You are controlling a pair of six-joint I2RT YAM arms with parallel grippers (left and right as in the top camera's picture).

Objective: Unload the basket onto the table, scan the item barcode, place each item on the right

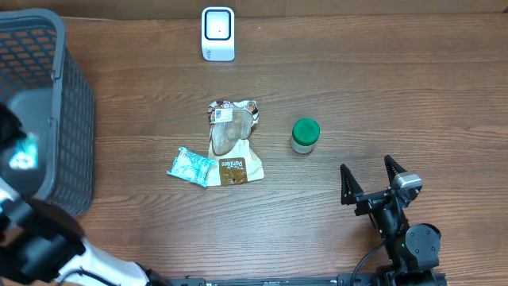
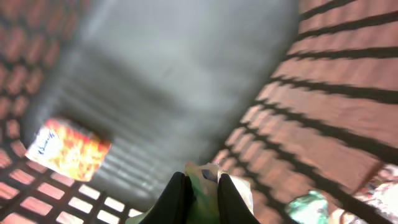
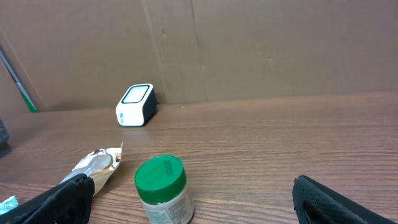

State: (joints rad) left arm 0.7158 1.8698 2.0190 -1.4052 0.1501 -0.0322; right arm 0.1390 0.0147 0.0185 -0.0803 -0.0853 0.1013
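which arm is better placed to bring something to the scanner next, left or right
Left, probably. The left gripper is shut on a pale packet above the basket, so it only needs lifting to the scanner. The right gripper stands open and empty, short of the green-lidded jar.

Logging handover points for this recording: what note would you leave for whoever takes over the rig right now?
Left gripper: shut on a pale packet, raised above the basket.
Right gripper: open, empty, near the table's front edge.
Scanner stands at the far edge; a brown pouch, a teal packet and a green-lidded jar lie mid-table. An orange packet is in the basket.
Done: packet gripped.
Left: present its barcode to the scanner.
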